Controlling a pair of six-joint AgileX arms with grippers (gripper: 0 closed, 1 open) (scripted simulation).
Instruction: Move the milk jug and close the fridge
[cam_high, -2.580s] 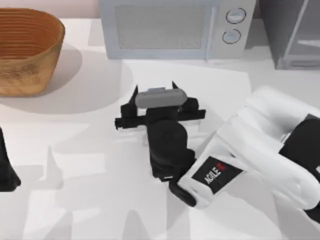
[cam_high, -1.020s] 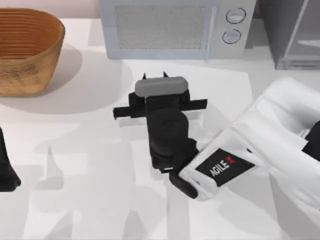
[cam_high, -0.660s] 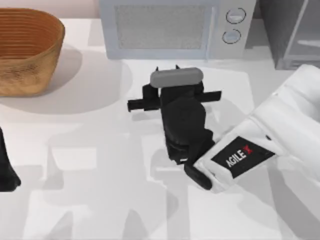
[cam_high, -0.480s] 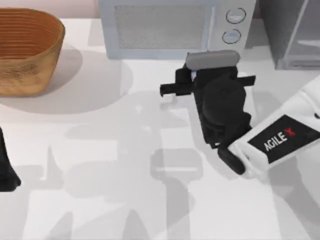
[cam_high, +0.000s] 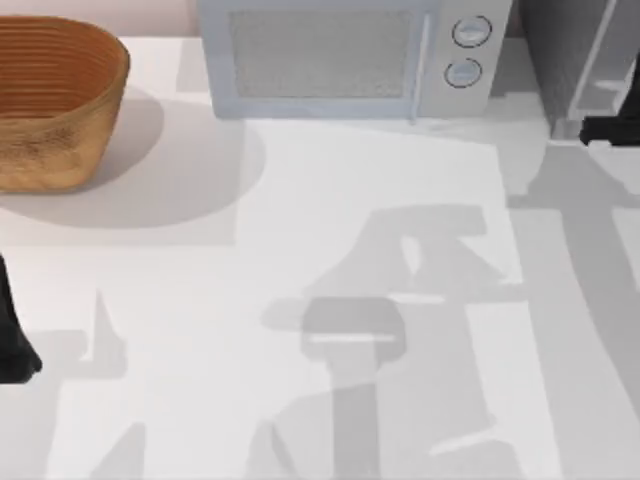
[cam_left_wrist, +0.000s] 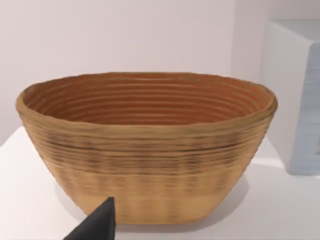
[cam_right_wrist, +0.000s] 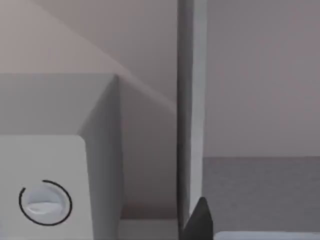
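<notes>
The fridge (cam_high: 560, 60) stands at the table's (cam_high: 300, 250) far right corner in the top view. You see it as a dark grey cabinet with a pale framed door panel, cut off by the picture's edge. Just to its left, along the far edge, sits the microwave (cam_high: 340, 55), with its two round knobs (cam_high: 471, 32) on the side nearest the fridge. A woven basket (cam_high: 55, 100) rests at the far left corner, well apart from both. Your right gripper (cam_high: 612, 128) shows as a dark piece at the right edge, right in front of the fridge's base. You cannot tell whether that claw is released or clenched. Your left arm (cam_high: 12, 335) is parked at the table's left edge.

In the left wrist view you look straight at the basket (cam_left_wrist: 145, 150). It stands upright on the white table (cam_left_wrist: 280, 210), with a pale corner of the microwave (cam_left_wrist: 295, 100) beside it. One dark tip of the left gripper (cam_left_wrist: 97, 222) pokes into the picture near the basket's foot. Whether that claw is released or clenched you cannot tell.

In the right wrist view the pale upright edge of the fridge's door frame (cam_right_wrist: 192, 115) runs through the middle. One microwave knob (cam_right_wrist: 45, 202) shows off to one side. A dark tip of the right gripper (cam_right_wrist: 200, 220) sits close against the foot of that frame.
</notes>
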